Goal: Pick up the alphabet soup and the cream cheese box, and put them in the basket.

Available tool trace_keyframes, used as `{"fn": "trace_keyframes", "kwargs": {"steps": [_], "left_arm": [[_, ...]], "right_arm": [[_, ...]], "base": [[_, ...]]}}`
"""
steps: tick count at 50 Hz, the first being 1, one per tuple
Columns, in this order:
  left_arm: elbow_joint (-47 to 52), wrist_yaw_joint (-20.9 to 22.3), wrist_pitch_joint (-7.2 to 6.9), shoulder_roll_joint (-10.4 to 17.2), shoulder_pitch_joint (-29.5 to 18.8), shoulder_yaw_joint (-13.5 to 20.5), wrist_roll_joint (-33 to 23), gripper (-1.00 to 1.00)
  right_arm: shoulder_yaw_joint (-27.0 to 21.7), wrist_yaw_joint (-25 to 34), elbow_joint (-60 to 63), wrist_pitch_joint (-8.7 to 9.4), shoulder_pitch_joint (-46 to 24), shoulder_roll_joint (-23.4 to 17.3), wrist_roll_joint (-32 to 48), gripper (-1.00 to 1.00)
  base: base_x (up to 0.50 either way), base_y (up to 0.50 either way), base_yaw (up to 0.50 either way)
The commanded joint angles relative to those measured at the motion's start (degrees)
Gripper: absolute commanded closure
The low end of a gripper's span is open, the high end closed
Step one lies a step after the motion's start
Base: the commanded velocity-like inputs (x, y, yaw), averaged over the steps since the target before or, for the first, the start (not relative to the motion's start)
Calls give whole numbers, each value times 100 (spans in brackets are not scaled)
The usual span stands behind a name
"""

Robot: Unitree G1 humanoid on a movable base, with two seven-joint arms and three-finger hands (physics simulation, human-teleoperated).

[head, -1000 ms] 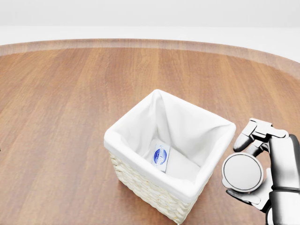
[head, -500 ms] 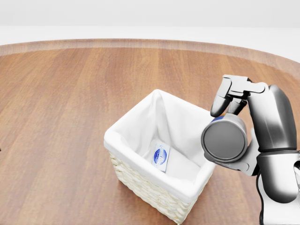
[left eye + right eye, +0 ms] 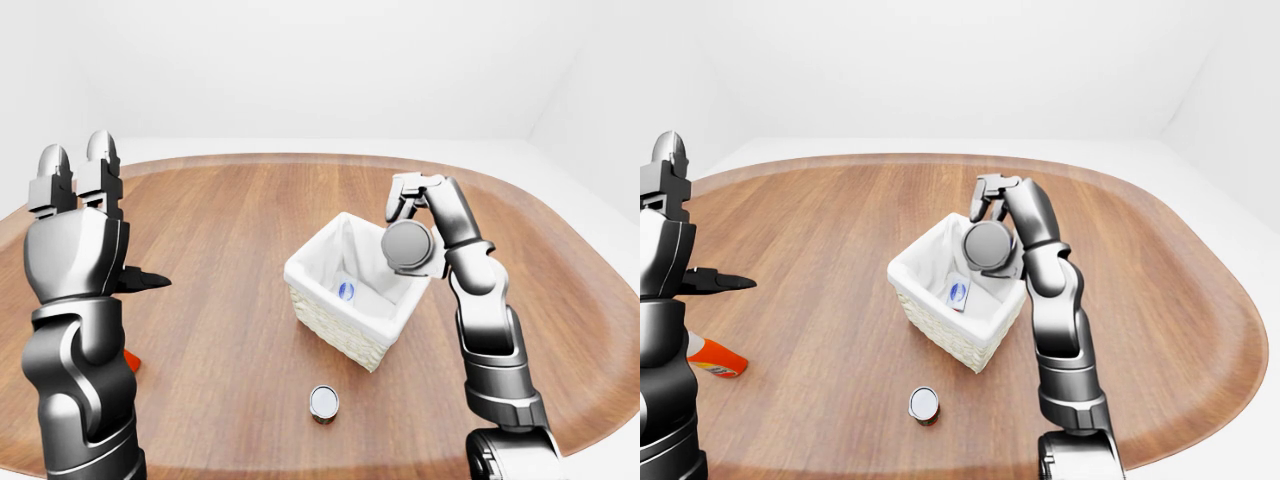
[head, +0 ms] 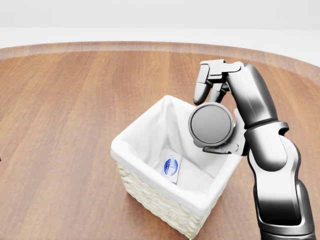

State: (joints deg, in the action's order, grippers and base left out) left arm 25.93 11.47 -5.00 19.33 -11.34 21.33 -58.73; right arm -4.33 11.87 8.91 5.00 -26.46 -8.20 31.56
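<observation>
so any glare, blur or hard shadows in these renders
Head view: sharp, evenly lit, no blur; the basket has a white liner that is nearly blown out, with soft shading inside. Left-eye view: a soft highlight on the right hand and its arm, only faint shadows on the table. Right-eye view: the same flat light, the small can still crisp.

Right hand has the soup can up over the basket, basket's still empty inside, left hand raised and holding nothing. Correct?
Not quite: the basket is not empty. The head view shows the cream cheese box already lying inside it. The rest holds: the right hand holds the alphabet soup can over the basket, and the left hand is raised, holding nothing.
</observation>
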Motion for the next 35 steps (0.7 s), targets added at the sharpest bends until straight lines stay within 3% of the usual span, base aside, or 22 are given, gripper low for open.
{"fn": "trace_keyframes", "kwargs": {"steps": [1, 18, 25, 35], "left_arm": [[-6, 6, 0, 13, -5, -11, -3, -100], [39, 24, 0, 8, -3, 8, -18, -100], [50, 34, 0, 4, 4, 4, -29, -100], [84, 80, 0, 5, -2, 7, -41, -100]], "right_arm": [[11, 167, -769, 0, -481, -57, -1122, 100], [232, -59, -1173, 0, -817, 325, -2066, 100], [341, -286, -1467, 0, -921, 410, -2075, 100], [382, -124, -1942, 0, -826, 525, -2258, 100]], "base": [[0, 0, 0], [0, 0, 0], [0, 0, 0], [0, 0, 0]]}}
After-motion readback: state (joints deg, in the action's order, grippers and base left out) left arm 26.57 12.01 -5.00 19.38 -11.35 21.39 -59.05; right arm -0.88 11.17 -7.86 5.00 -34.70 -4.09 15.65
